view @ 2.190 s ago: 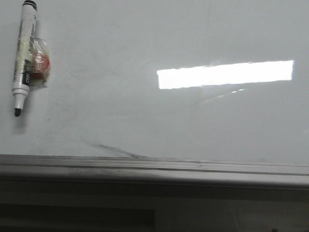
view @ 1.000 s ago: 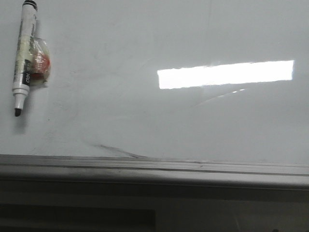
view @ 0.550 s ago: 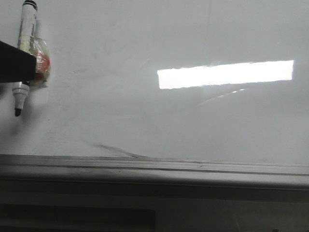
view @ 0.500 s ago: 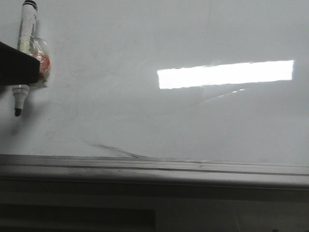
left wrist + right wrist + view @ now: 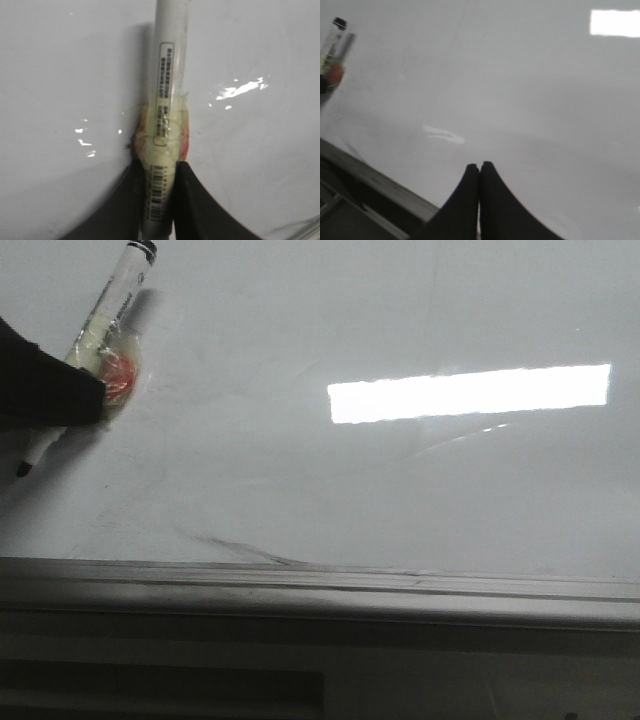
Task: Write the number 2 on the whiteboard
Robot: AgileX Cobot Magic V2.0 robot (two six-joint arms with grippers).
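- Our left gripper (image 5: 156,172) is clamped on the marker (image 5: 167,90), its fingers pinching the barrel at the taped, yellowish wrap; most of the barrel runs out ahead of the fingertips, tilted over the whiteboard (image 5: 400,490).
- Our right gripper (image 5: 479,172) hangs over bare board with its fingers pressed together on nothing.
- We see no number 2 anywhere on the whiteboard, only a faint grey smudge (image 5: 235,548) near the edge rail (image 5: 320,585).
- We judge the tape may let the barrel twist or slide between the fingers once the tip drags, bending the stroke.
- The writing tip (image 5: 22,469) sits behind the fingers, so pressing too hard could lever the marker loose.
- The front view shows that tip; the left wrist view hides it but shows the pinch clearly.
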